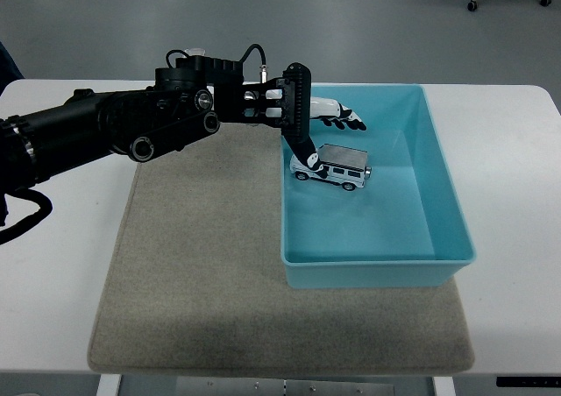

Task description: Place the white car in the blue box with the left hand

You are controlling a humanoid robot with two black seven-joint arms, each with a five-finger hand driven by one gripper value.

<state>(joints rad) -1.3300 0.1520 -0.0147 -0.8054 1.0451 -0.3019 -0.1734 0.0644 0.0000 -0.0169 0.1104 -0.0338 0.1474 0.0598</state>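
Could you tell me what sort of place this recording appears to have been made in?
Probably a robotics lab or test room: a plain white table with a grey mat, a bare grey floor beyond it, and a castor wheel at the top edge.

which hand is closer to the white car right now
Left. The left hand reaches over the blue box wall, its thumb at the white car roof. The right hand is out of view.

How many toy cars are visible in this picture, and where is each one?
1. The white car is inside the blue box, on its floor near the far left wall, just under the left hand. No other car is visible.
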